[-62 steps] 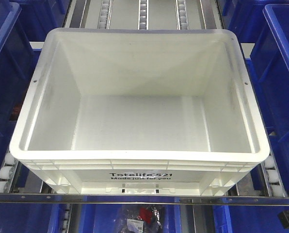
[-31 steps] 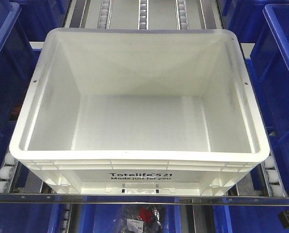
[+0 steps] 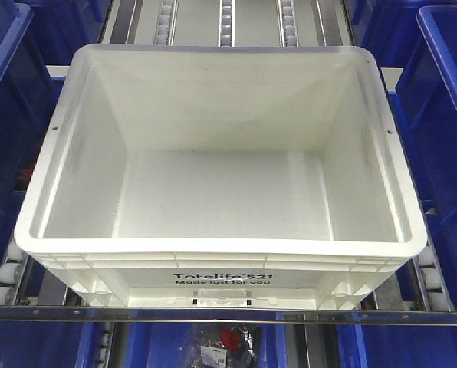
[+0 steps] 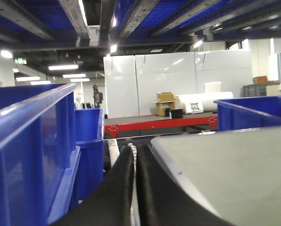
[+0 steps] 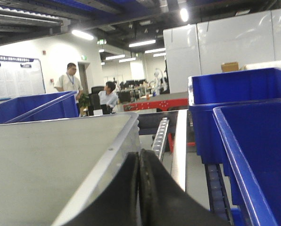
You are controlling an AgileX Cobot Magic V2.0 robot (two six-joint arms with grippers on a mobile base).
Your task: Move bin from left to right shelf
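Overhead, from the left: left blue bin (image 3: 2,115), glossy hard plastic. Then the bin (image 3: 221,245): white, rectangular, thick rolled rim, ribbed lower wall, black "Totelife 521" print on the near face, inside bare and faintly scuffed. It sits mid-shelf on roller tracks (image 3: 226,19) of small wheels in grey metal channels, behind a metal front rail (image 3: 136,313). Right blue bin (image 3: 451,138) sits on its far side. Left wrist view: left gripper (image 4: 135,188) has smooth black curved fingers clenched together on nothing. It sits low in the gap, blue wall to its left and the bin's pale side just to its right; contact cannot be told. Right wrist view: the bin's wall is at left, with the right gripper (image 5: 139,188) just beside its rim, likewise pressed closed and holding nothing. Blue wall is to the right.
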